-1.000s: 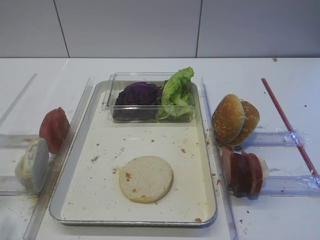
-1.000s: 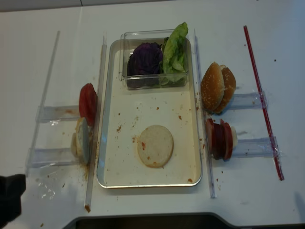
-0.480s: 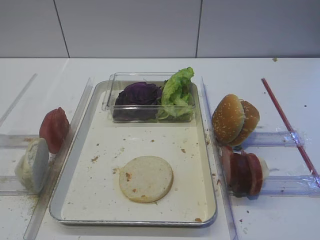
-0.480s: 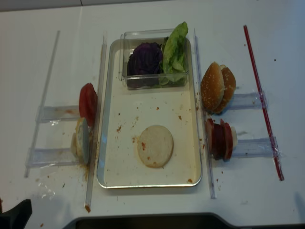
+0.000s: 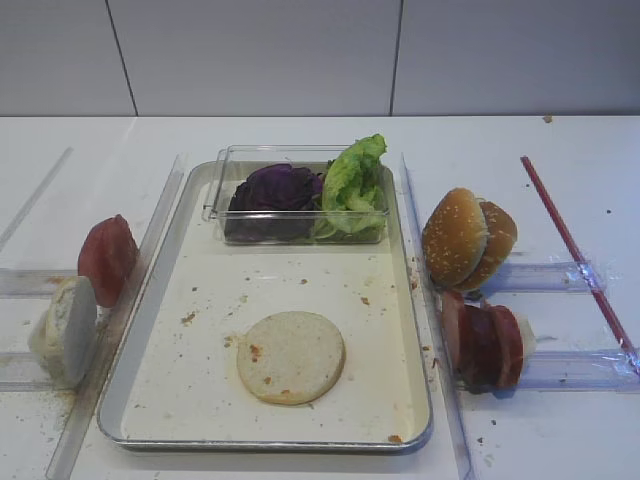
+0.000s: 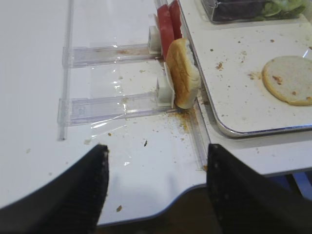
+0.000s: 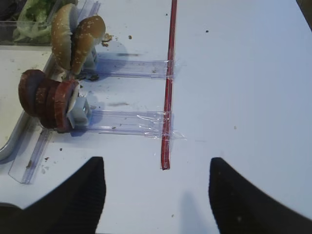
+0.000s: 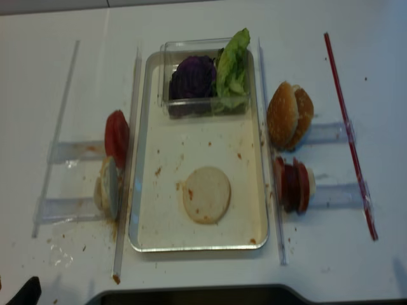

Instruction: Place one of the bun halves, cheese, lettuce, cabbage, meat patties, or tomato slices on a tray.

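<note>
One pale bun half (image 5: pixel 291 357) lies flat on the floor of the metal tray (image 5: pixel 160 300). Another bun half (image 6: pixel 183 73) stands on edge in the left rack, beside a tomato slice (image 5: pixel 107 258). Meat patties (image 7: pixel 46 97) stand on edge in the right rack. Lettuce (image 5: pixel 355 185) and cabbage (image 5: pixel 275 188) sit in a box at the tray's far end. I cannot make out any cheese. My left gripper (image 6: pixel 156 148) is open over the table's near edge, short of the left racks. My right gripper (image 7: pixel 156 160) is open over bare table, nearer than the patties.
Two golden sesame buns (image 5: pixel 467 238) lean in the far right rack. The clear plastic box (image 5: pixel 225 215) holds the greens. A red strip (image 7: pixel 168 87) runs along the right. Clear rails (image 5: pixel 150 240) flank the tray. Crumbs are scattered round the left rack.
The left gripper has drawn back toward the table's near left corner, slipping almost out of the overhead view, and its jaws have narrowed slightly. The food has not moved.
</note>
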### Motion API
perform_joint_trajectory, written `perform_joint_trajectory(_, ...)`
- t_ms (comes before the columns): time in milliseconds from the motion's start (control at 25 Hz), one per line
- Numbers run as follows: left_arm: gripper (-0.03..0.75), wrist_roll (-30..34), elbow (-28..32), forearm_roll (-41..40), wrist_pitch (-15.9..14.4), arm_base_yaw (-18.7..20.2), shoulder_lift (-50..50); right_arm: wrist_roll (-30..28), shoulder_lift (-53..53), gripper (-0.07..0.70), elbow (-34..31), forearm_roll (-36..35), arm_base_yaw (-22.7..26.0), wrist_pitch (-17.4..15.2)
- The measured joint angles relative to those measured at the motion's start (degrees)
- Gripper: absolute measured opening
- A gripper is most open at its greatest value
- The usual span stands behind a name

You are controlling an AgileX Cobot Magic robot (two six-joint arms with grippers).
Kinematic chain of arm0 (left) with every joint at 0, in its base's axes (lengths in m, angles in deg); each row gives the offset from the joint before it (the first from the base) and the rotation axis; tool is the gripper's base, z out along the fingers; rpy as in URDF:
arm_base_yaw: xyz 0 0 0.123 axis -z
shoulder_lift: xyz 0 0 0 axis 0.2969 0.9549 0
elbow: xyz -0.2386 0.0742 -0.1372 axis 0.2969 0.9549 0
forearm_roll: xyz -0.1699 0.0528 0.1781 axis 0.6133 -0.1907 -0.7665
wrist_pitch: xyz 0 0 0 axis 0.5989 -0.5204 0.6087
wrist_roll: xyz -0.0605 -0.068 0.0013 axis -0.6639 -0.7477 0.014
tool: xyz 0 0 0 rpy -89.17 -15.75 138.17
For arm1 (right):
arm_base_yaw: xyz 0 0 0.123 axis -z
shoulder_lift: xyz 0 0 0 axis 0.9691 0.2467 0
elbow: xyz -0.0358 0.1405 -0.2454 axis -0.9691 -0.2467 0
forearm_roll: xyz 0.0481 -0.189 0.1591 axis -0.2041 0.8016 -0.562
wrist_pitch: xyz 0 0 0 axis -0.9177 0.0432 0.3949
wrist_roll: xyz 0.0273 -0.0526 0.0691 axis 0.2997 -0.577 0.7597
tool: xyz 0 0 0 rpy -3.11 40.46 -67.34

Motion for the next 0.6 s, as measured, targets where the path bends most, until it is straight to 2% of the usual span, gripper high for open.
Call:
perform_joint_trajectory(400,0.422,-2.59,0.09,-7.15,0.00,0.00,-0.08,0.00,0.00,0.497,-0.11,0.00,0.00,0.00)
perform_joint_trajectory(600,0.422,-3.13,0.09,-7.56,0.00,0.00,-0.08,0.00,0.00,0.497,-0.11,0.00,0.00,0.00)
